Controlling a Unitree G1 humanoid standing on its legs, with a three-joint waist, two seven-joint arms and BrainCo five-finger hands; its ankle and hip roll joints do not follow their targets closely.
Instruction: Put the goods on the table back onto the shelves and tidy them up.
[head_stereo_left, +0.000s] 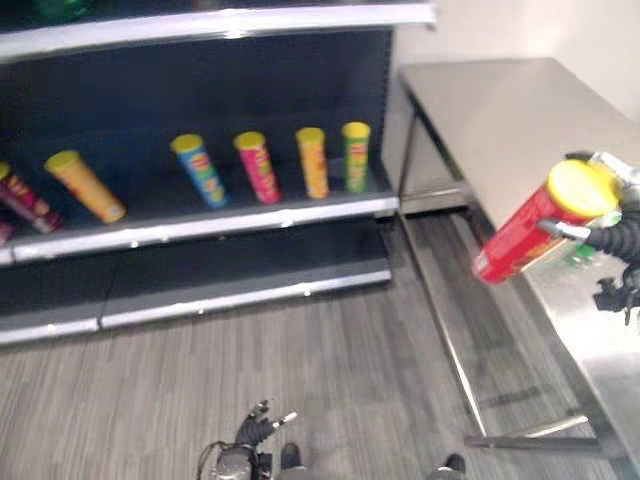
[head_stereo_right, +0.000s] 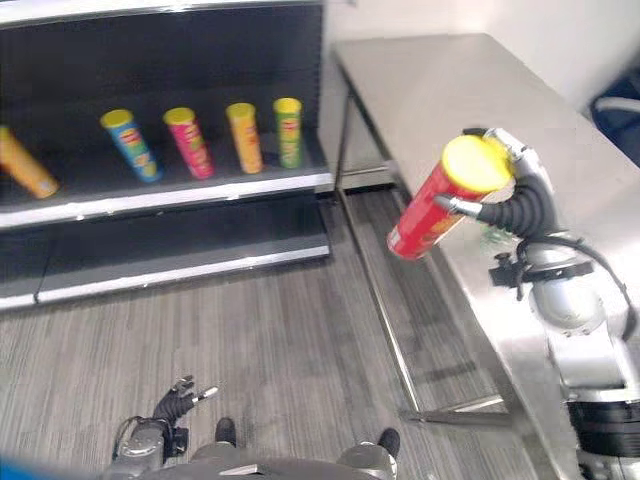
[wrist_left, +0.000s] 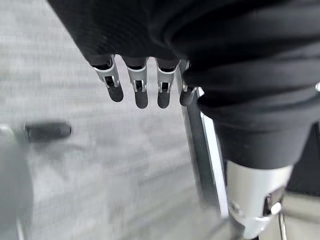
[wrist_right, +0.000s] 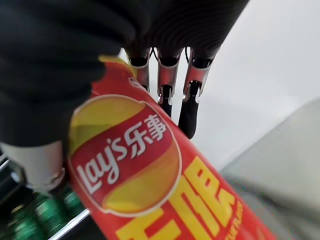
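Observation:
A red chip can (head_stereo_left: 520, 235) with a yellow lid hangs tilted in the air over the left edge of the steel table (head_stereo_left: 500, 110). My right hand (head_stereo_right: 515, 205) is shut on the can near its lid end, and its fingers (wrist_right: 167, 85) curl over the can (wrist_right: 150, 180) in the right wrist view. Several chip cans stand on the dark shelf (head_stereo_left: 200, 225): green (head_stereo_left: 356, 155), orange (head_stereo_left: 312, 162), pink (head_stereo_left: 257, 167) and blue (head_stereo_left: 200, 170). My left hand (head_stereo_left: 255, 430) hangs low above the floor with relaxed fingers (wrist_left: 140, 85), holding nothing.
Another orange can (head_stereo_left: 85, 185) and a dark red one (head_stereo_left: 25, 205) lean at the shelf's left end. A lower shelf board (head_stereo_left: 240, 290) lies beneath. The table's metal leg frame (head_stereo_left: 440, 330) runs along the floor between shelf and table.

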